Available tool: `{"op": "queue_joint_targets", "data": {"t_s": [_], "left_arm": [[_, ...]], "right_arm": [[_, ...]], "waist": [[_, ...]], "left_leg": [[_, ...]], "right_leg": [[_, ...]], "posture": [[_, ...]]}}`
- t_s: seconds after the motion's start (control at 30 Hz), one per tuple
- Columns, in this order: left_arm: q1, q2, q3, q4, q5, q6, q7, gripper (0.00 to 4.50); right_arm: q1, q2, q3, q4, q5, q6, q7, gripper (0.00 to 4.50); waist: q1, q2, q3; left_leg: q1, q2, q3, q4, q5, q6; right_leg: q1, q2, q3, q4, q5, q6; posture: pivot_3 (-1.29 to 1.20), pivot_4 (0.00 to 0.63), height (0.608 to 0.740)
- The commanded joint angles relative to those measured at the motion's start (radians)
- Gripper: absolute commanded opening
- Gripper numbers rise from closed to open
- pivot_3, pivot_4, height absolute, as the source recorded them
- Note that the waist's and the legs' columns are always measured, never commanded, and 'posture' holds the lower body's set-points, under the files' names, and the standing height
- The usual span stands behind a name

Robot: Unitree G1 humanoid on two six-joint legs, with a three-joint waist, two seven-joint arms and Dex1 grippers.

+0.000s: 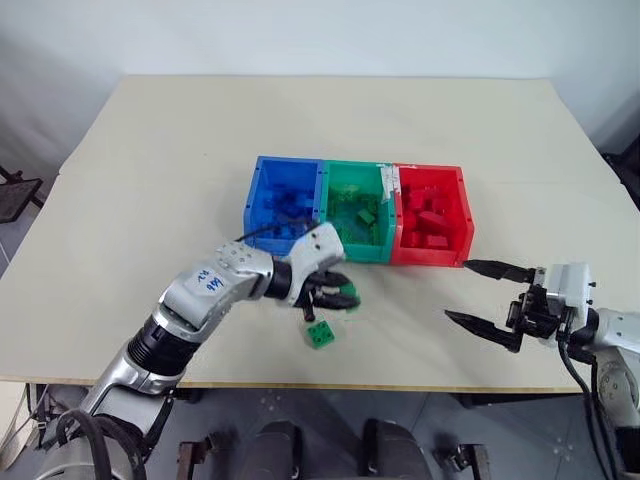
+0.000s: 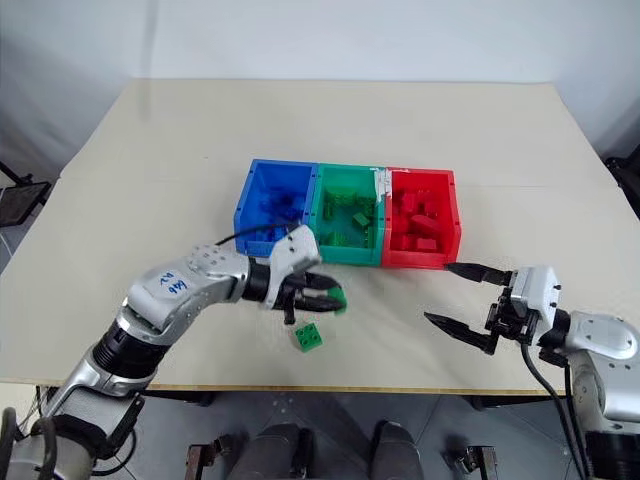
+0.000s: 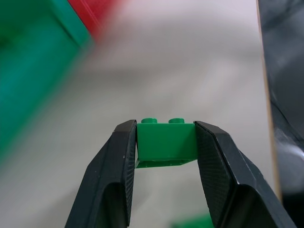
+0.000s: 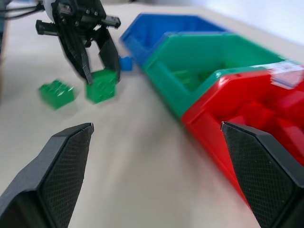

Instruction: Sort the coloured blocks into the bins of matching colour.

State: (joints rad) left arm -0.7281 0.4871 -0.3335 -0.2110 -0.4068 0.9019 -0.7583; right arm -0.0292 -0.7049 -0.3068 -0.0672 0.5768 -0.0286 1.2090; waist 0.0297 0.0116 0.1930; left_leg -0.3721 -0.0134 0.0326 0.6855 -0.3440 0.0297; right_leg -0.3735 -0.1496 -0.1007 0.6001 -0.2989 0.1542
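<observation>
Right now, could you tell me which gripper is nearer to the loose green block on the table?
Left. The left gripper hangs just above the loose green block, gripping another green block. The right gripper is open, well off to the right beyond the red bin.

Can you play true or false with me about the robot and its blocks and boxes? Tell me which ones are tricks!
1. The left gripper is holding a green block. True.
2. The right gripper is holding a red block. False: its fingers are wide open with nothing between them.
3. Another green block lies on the table, outside the bins. True.
4. The green bin sits at one end of the row. False: it is in the middle, between the blue bin and the red bin.
5. The red bin has nothing in it. False: red blocks lie inside it.
</observation>
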Motion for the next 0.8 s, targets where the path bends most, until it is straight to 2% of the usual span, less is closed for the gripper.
{"op": "queue_joint_targets", "data": {"t_s": [0.03,0.3,0.43,0.5,0.6,0.73,0.8], "left_arm": [[-0.053,-0.067,0.102,0.097,0.079,-0.225,0.089,1.54],[-0.152,-0.186,0.15,0.44,0.218,-0.673,0.13,1.54],[-0.193,-0.253,0.183,0.585,0.208,-0.774,0.115,1.54],[-0.203,-0.266,0.192,0.628,0.209,-0.796,0.1,2.27],[-0.197,-0.263,0.199,0.635,0.219,-0.819,0.093,3.13],[-0.132,-0.22,0.23,0.566,0.187,-0.811,0.047,4.42],[-0.071,-0.172,0.245,0.495,0.169,-0.808,-0.003,4.47]], "right_arm": [[0.039,0.054,-0.08,-0.085,0.036,0.0,-0.12,4.5],[0.091,0.148,-0.158,-0.15,0.02,-0.032,-0.294,4.5],[0.128,0.151,-0.15,-0.166,0.014,-0.043,-0.29,4.5],[0.125,0.147,-0.14,-0.169,0.012,-0.044,-0.287,4.5],[0.106,0.136,-0.123,-0.168,0.011,-0.039,-0.273,4.5],[0.052,0.114,-0.08,-0.14,0.002,-0.032,-0.233,4.5],[0.016,0.098,-0.047,-0.12,-0.002,-0.026,-0.198,4.5]], "waist": [[0.001,0.0,0.0],[0.003,0.0,0.0],[0.004,0.0,0.0],[0.002,0.0,0.0],[-0.002,0.0,0.0],[-0.009,0.0,0.0],[-0.012,0.0,0.0]], "left_leg": [[0.0,0.0,0.0,0.0,0.0,0.0],[0.0,-0.005,0.001,0.0,0.0,0.0],[0.0,-0.006,0.004,0.0,0.0,0.0],[0.0,-0.006,0.006,0.0,0.0,0.001],[0.0,-0.006,0.006,0.0,0.0,0.001],[0.0,-0.005,0.005,0.0,0.0,0.001],[0.0,-0.005,0.004,0.0,0.0,0.001]], "right_leg": [[0.0,0.0,0.0,0.0,0.0,0.0],[0.0,0.0,0.0,0.001,0.0,0.0],[0.0,0.0,0.0,0.0,0.0,0.0],[0.0,0.0,0.0,0.0,0.0,0.001],[0.0,0.0,-0.001,0.001,0.0,0.001],[-0.001,0.0,0.0,0.001,0.0,0.001],[-0.001,0.0,0.0,0.001,0.0,0.001]], "posture": [[0.0,0.15,0.74],[0.0,0.15,0.74],[0.0,0.15,0.74],[0.0,0.15,0.74],[0.0,0.15,0.74],[0.0,0.15,0.74],[0.0,0.15,0.74]]}}
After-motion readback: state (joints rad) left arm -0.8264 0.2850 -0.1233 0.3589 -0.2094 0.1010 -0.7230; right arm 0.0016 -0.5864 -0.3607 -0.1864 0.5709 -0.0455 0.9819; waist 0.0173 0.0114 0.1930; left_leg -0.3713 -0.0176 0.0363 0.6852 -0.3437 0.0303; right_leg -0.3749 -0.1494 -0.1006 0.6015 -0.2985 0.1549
